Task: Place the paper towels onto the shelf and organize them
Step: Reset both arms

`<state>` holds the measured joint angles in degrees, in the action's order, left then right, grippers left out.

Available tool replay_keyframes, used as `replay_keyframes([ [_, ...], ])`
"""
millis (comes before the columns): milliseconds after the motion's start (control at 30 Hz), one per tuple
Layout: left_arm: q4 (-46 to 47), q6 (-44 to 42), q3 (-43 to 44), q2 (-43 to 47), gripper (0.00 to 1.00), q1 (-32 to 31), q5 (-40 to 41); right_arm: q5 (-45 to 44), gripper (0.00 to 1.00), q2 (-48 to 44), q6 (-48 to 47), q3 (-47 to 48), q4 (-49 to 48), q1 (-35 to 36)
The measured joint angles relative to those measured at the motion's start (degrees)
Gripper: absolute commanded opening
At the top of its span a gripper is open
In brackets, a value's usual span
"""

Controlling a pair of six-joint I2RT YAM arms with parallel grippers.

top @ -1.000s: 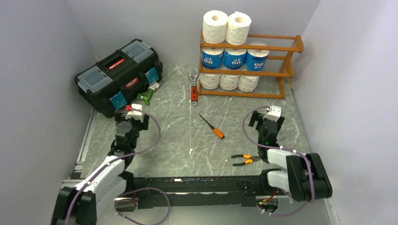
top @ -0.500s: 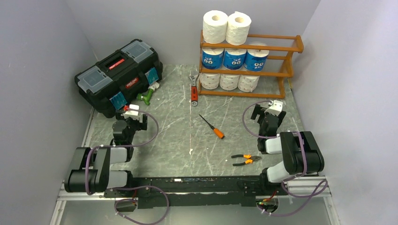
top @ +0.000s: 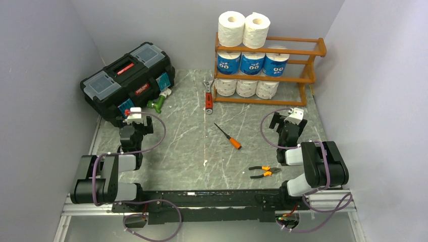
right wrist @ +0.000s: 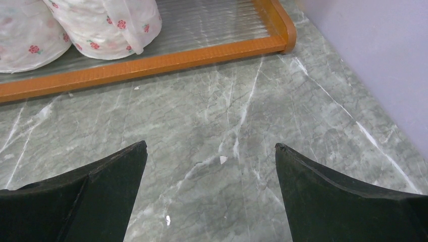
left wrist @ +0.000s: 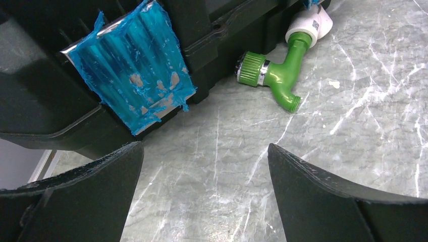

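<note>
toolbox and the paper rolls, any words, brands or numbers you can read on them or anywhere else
No text anywhere is legible.
black toolbox: two red labels, lettering too small to read.
blue-wrapped rolls: cartoon eyes, the print below them blurred.
green fitting: a dark code mark on its white end, unreadable.

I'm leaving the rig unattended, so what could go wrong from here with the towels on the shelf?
The two white rolls sit loose on top of the shelf, so a bump could topple them. The open right gripper sits low near the shelf's base rail and might nudge it. The open left gripper is close to the toolbox.
</note>
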<state>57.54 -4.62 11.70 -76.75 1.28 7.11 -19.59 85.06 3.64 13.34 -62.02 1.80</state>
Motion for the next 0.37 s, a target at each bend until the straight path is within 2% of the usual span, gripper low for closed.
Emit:
replay_keyframes([
  [367,0.07,-0.24,0.00,-0.02,0.99,-2.64,2.78,0.00,1.00,0.00,0.00,0.00,0.02,0.00],
])
